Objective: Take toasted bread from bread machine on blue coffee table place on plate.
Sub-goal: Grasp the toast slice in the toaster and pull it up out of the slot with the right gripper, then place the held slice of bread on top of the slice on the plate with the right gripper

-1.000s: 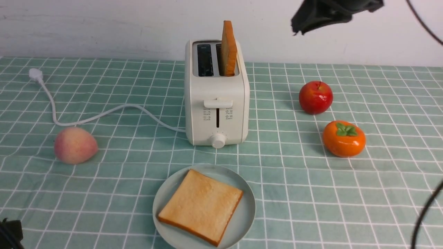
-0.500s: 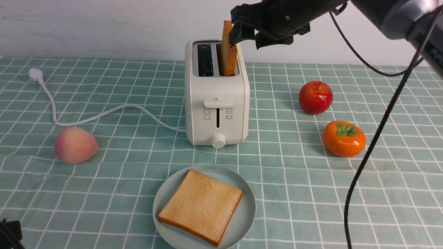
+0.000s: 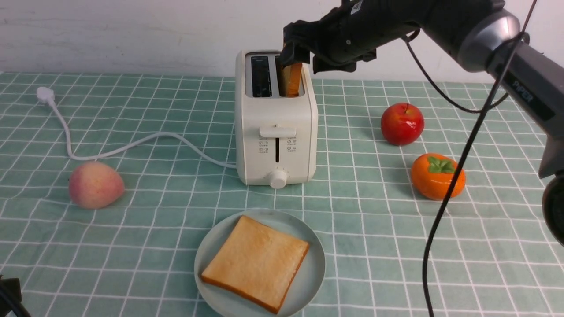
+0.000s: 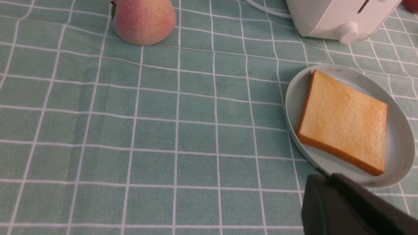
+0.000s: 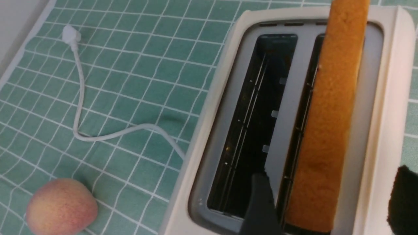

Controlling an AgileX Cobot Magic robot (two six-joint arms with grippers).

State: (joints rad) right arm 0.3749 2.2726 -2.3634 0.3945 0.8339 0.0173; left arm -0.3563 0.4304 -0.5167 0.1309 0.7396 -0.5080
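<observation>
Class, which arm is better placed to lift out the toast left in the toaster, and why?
Probably the right: its open pincer straddles the upright slice above the toaster. The left pincer is shut, held high near the plate.

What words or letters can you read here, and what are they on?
"PIPER", on the robot's right arm.
The toaster has tiny marks and little pictures on its front, too small to read.
I can't see any other writing.
</observation>
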